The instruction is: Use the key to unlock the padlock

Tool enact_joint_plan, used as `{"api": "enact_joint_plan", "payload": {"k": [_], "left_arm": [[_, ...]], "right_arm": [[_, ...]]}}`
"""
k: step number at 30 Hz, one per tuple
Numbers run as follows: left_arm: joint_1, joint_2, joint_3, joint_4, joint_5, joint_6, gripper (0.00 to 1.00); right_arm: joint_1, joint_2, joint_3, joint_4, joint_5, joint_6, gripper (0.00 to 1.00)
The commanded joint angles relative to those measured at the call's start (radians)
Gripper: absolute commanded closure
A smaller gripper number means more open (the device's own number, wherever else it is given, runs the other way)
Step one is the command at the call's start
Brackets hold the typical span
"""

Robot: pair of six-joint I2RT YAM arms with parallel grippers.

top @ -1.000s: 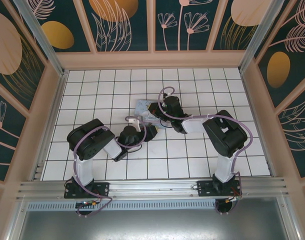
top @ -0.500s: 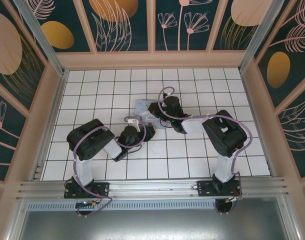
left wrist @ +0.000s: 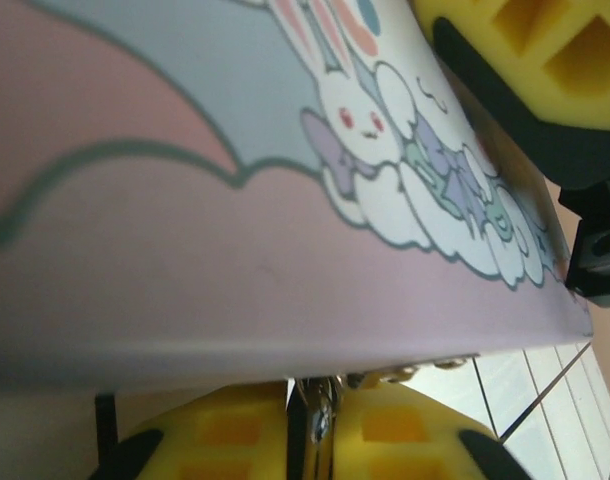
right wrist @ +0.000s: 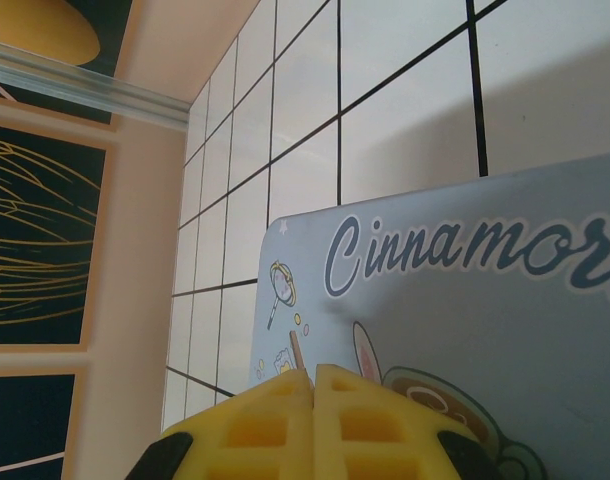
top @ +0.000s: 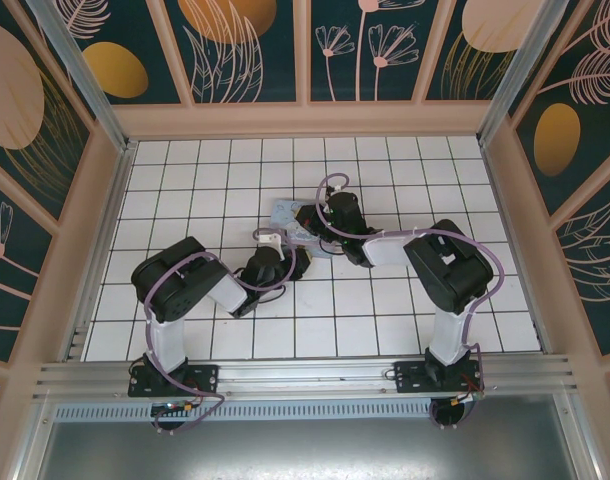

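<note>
Yellow-padded left gripper (left wrist: 315, 400) nearly closed, pinching the key (left wrist: 321, 420), thin, silvery, blurred. Just beyond, brassy bits of the padlock (left wrist: 425, 372), mostly hidden under the edge of the tin box (left wrist: 285, 250). Farther off, right gripper (right wrist: 313, 390) pressed together, empty, over the tin's lid.

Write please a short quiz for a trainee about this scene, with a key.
1. True or false: the pads of the right gripper are together.
2. What does the left gripper pinch? A) a thin metal part B) a cloth C) nothing
3. Which animal is drawn on the tin?
Key: 1 true; 2 A; 3 a rabbit.
</note>
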Motion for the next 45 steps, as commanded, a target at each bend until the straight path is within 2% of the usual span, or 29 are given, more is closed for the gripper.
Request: {"api": "enact_joint_plan", "payload": {"k": [1, 3, 12, 17, 25, 29, 36, 40, 45], "left_arm": [[0.007, -0.004, -0.002, -0.165, -0.009, 0.012, 0.95], [0.007, -0.023, 0.004, -0.197, 0.005, 0.013, 1.0], [0.021, -0.105, 0.042, -0.37, 0.097, 0.047, 1.0], [0.043, -0.107, 0.04, -0.367, 0.182, 0.054, 1.0], [0.065, -0.129, 0.052, -0.409, 0.287, 0.075, 1.0], [0.079, -0.143, 0.059, -0.422, 0.337, 0.075, 1.0], [0.093, -0.157, 0.068, -0.408, 0.427, 0.042, 1.0], [0.097, -0.16, 0.081, -0.405, 0.47, 0.027, 1.0], [0.107, -0.151, 0.08, -0.351, 0.525, -0.032, 1.0]], "right_arm": [[0.01, 0.038, 0.025, -0.089, -0.02, -0.009, 1.0], [0.001, 0.027, 0.047, -0.111, -0.023, -0.018, 1.0], [-0.05, -0.122, 0.077, -0.188, -0.044, -0.093, 1.0], [-0.062, -0.238, -0.027, -0.154, -0.098, -0.12, 1.0], [-0.045, -0.444, -0.321, 0.018, -0.152, -0.073, 1.0], [-0.01, -0.529, -0.462, 0.088, -0.117, -0.024, 1.0], [0.079, -0.65, -0.657, 0.134, 0.029, 0.047, 1.0], [0.115, -0.657, -0.748, 0.226, 0.084, 0.105, 1.0], [0.173, -0.625, -0.764, 0.246, 0.164, 0.13, 1.0]]}}
